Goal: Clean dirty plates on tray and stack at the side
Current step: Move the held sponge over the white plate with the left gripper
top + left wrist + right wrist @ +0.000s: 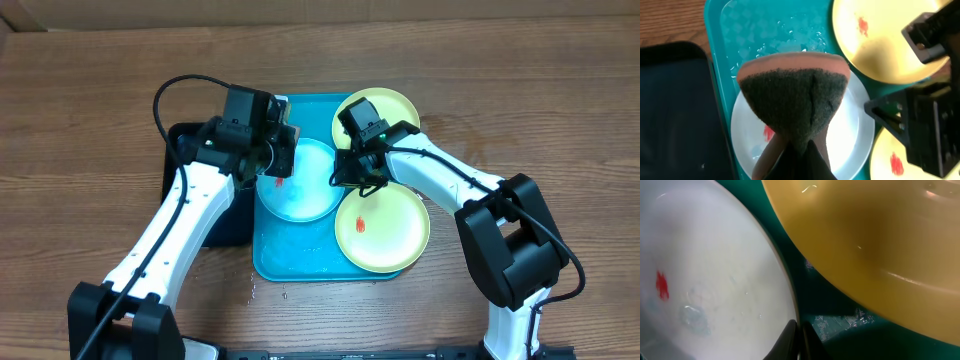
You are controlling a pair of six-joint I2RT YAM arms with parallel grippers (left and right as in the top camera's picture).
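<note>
Sponge (792, 95) clamped in left gripper (794, 157) over blue plate (305, 190) on tray (290, 262); right gripper (799, 342) fingers pinched on that plate's rim.

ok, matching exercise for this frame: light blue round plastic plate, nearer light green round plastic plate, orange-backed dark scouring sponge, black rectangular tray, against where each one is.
Things:
1. light blue round plastic plate
2. nearer light green round plastic plate
3. orange-backed dark scouring sponge
4. black rectangular tray

Places:
A. pinched in the left gripper
B. on the table, left of the turquoise rectangular plastic tray
C. left part of the turquoise tray
D. right near corner of the turquoise tray

Pairs: 1-C, 2-D, 3-A, 4-B
</note>
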